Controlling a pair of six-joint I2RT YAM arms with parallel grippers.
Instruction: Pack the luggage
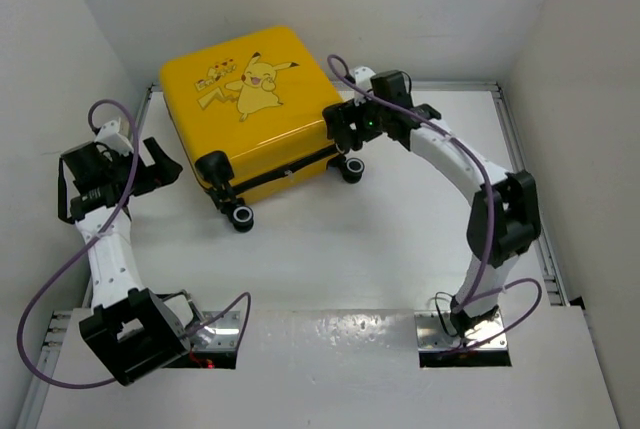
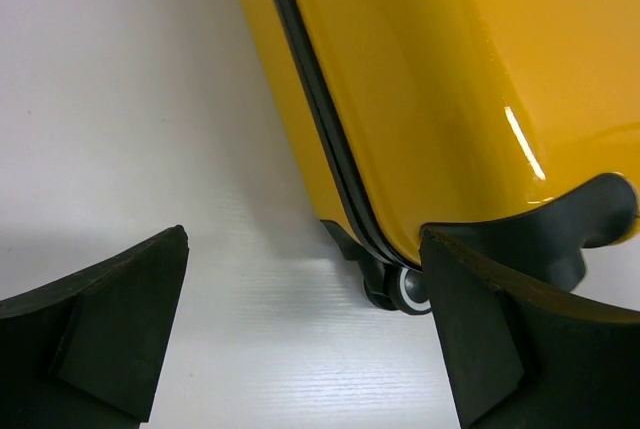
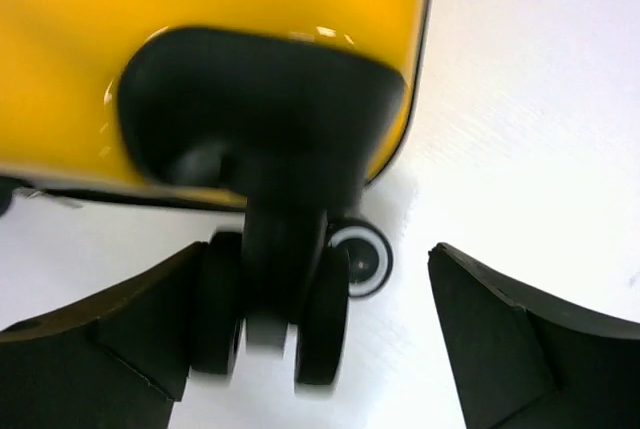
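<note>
The yellow luggage (image 1: 250,109) lies flat at the back of the table, lid down, Pikachu cartoon facing up and black wheels toward me. My left gripper (image 1: 170,167) is open and empty just left of its near-left corner. In the left wrist view, the yellow shell (image 2: 420,99), its black zipper seam (image 2: 320,119) and one wheel (image 2: 408,291) lie ahead of the open gripper (image 2: 305,339). My right gripper (image 1: 338,131) is open at the near-right corner. In the right wrist view, a black double wheel (image 3: 270,309) sits between the fingers of the open gripper (image 3: 310,329), close to the left finger (image 3: 110,349).
White walls close in the table at the back and on both sides. A metal rail (image 1: 520,159) runs along the right edge. Purple cables (image 1: 60,279) loop beside the left arm. Another wheel (image 1: 241,217) sticks out at the luggage's near side.
</note>
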